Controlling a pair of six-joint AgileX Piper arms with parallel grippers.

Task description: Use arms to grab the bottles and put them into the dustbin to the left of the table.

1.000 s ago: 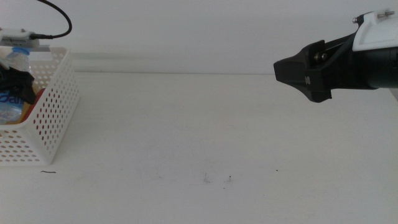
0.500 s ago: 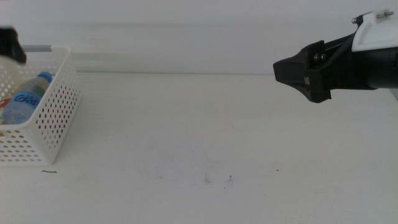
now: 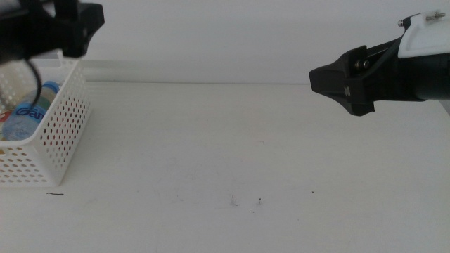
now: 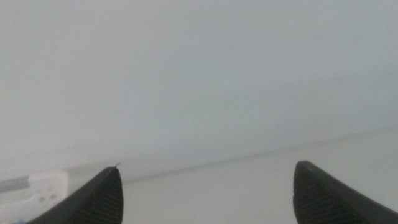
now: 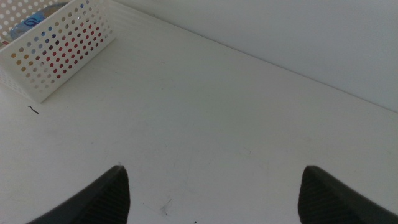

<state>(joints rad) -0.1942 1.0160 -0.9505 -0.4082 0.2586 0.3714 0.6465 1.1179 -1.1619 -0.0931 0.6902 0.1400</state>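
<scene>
The white perforated dustbin [image 3: 53, 133] stands at the table's left edge. A clear water bottle with a blue cap [image 3: 31, 109] lies inside it, leaning on the wall. In the right wrist view the dustbin [image 5: 62, 46] shows red through its holes, and the blue-capped bottle [image 5: 34, 18] pokes above the rim. My left gripper [image 3: 88, 21] hovers above the dustbin's far corner; in its own view the left gripper [image 4: 205, 193] is open and holds nothing. My right gripper [image 3: 316, 79] hangs still over the table's right side, and the right gripper [image 5: 214, 193] is open and empty.
The white table [image 3: 225, 147] has a few small dark marks [image 3: 259, 202] near the front and a short dark line [image 3: 54, 194] by the dustbin. A white wall lies behind.
My left gripper rose out of the dustbin and came back up and to the right, leaving the water bottle lying inside. The right arm has not moved.
</scene>
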